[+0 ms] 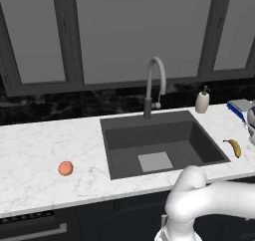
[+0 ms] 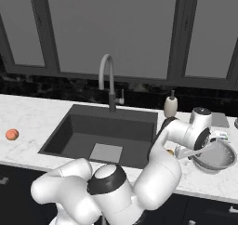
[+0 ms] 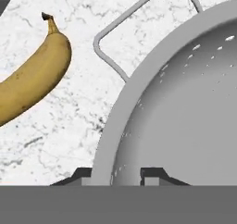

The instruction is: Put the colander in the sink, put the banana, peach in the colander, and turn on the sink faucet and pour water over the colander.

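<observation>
Risk sits mostly in the lift: the colander [image 3: 185, 107] rests on the surface [image 1: 45, 150] to the right of the sink [image 1: 159, 140], and a pinch on one thin part of the rim could let the bowl tip or swing as it rises. If the pinch is shallow it may slip out and drop back. A swinging bowl could also knock the banana [image 3: 32, 79], which lies just beside the colander's handle, and roll it toward the surface edge or into the basin. The carry to the sink passes near the soap bottle [image 2: 170, 107] and the faucet [image 2: 108, 80], so a wide swing might clip either. The peach [image 1: 65, 168] lies well apart on the far left of the surface and is in no danger.

The gripper [image 3: 118, 174] straddles the colander's rim in the hand view, one fingertip [image 3: 83, 174] outside the wall and one inside, spread a little. Whether the tips press the rim or stand just clear, I cannot tell
</observation>
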